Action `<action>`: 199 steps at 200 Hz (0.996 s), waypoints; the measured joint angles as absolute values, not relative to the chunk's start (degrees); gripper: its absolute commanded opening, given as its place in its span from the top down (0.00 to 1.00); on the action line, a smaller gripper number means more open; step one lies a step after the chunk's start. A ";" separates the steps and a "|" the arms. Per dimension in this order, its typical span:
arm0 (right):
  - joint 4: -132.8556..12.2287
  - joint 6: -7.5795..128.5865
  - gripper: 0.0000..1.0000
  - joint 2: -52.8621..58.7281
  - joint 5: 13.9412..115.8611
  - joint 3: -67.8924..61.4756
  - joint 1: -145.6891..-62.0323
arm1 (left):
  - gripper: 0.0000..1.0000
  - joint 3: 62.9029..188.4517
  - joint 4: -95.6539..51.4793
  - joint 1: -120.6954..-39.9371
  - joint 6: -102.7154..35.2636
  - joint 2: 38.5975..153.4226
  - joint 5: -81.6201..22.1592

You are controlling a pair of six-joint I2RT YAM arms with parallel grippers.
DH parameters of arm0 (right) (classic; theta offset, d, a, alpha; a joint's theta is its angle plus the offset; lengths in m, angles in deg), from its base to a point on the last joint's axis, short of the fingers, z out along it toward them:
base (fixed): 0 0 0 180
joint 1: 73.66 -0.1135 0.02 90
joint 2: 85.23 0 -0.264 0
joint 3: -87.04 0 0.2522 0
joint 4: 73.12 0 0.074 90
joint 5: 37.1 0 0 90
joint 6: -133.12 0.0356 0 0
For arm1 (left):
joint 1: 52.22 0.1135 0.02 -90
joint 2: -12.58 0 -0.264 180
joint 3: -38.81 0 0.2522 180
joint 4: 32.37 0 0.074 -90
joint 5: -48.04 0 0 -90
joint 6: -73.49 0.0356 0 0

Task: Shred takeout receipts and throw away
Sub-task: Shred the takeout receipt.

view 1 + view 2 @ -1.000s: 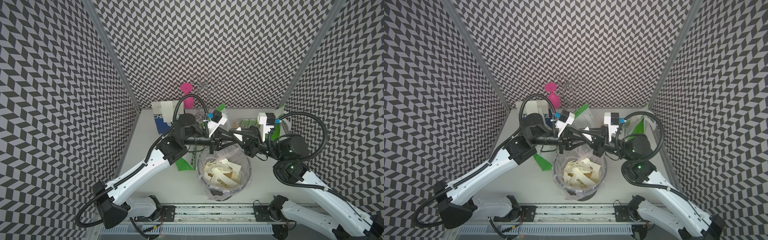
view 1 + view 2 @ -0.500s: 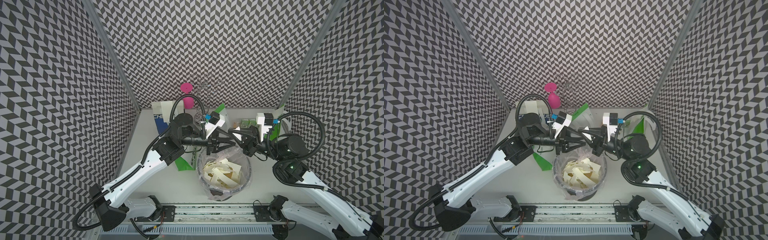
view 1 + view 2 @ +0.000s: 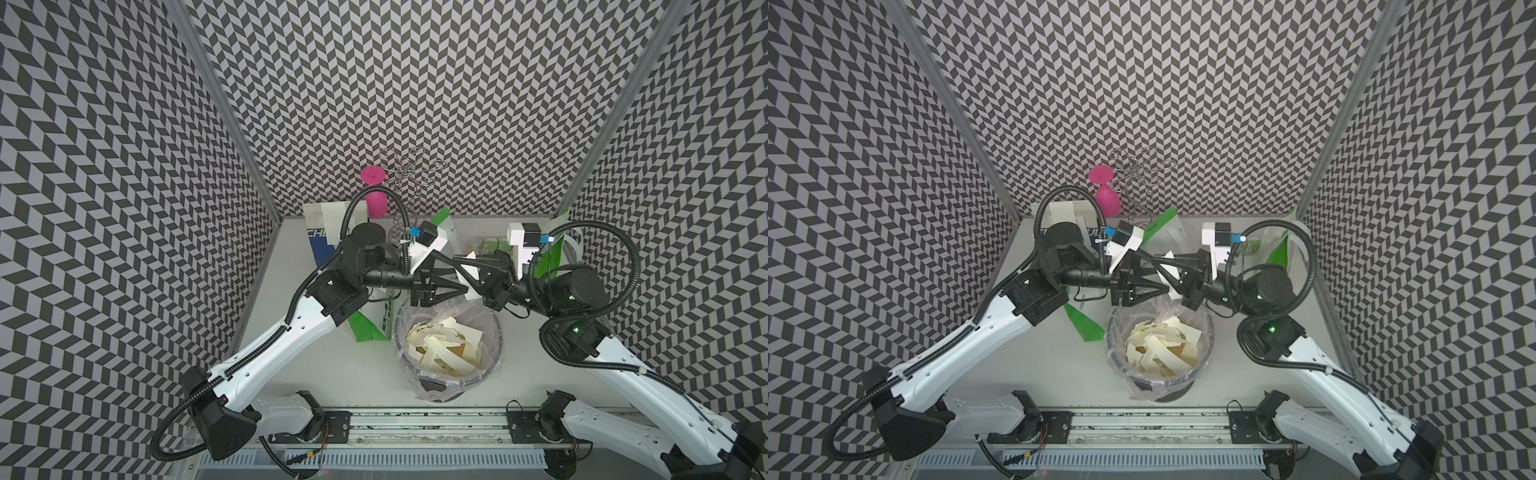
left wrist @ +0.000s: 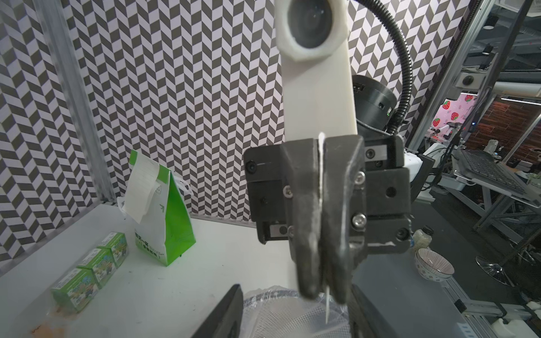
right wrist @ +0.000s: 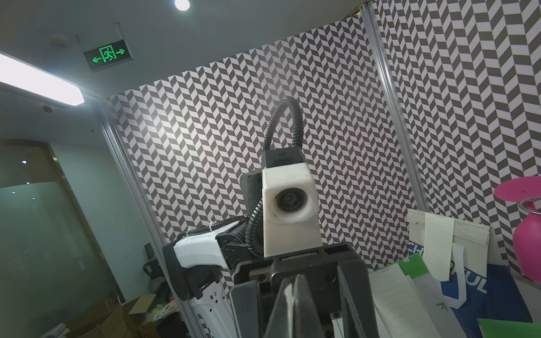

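A cream receipt (image 4: 321, 164) scrap is pinched edge-on in my right gripper (image 4: 322, 292), which is shut on it above the bin (image 3: 497, 332). In both top views the two grippers meet tip to tip over the bin's far rim. My left gripper (image 4: 295, 308) is open, its fingers (image 4: 231, 304) standing either side of the right gripper's tips without touching the scrap (image 3: 1165, 272). Several cream strips (image 3: 440, 349) lie in the plastic-lined bin. Other receipts hang on a green-and-white bag (image 4: 140, 187) and on bags at the back (image 5: 439, 245).
A green-and-white bag (image 3: 374, 320) lies left of the bin under the left arm. A blue-and-white bag (image 3: 324, 237), a pink goblet (image 3: 374, 195) and a wire stand (image 3: 409, 170) are at the back. Green cartons (image 4: 90, 269) sit by the upright bag at the right.
My left gripper has opened and let go of the receipt, and its arm has stayed almost in place. The right gripper stays shut on its piece.
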State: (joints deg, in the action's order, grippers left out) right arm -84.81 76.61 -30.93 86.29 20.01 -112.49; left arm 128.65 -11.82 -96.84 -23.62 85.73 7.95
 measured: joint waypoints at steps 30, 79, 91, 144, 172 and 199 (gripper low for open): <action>-86.52 77.66 1.00 -30.40 86.92 20.03 -112.49 | 0.71 129.39 -12.34 -97.21 -23.82 86.73 8.93; -86.96 76.86 1.00 -30.40 86.62 20.36 -112.47 | 1.00 130.39 -12.67 -97.23 -24.06 87.56 10.31; -86.74 76.29 1.00 -30.40 86.31 20.36 -112.47 | 1.00 130.39 -12.65 -97.23 -24.06 87.56 10.44; -83.46 72.53 0.82 -31.02 85.04 20.36 -110.94 | 1.00 130.37 -10.79 -96.64 -23.16 86.75 10.38; -80.03 70.34 0.81 -31.39 84.54 20.33 -109.21 | 1.00 130.42 -7.21 -95.46 -20.93 85.59 10.09; -76.18 68.02 0.71 -31.43 84.91 19.94 -107.94 | 1.00 131.90 -2.03 -94.41 -18.40 85.35 9.42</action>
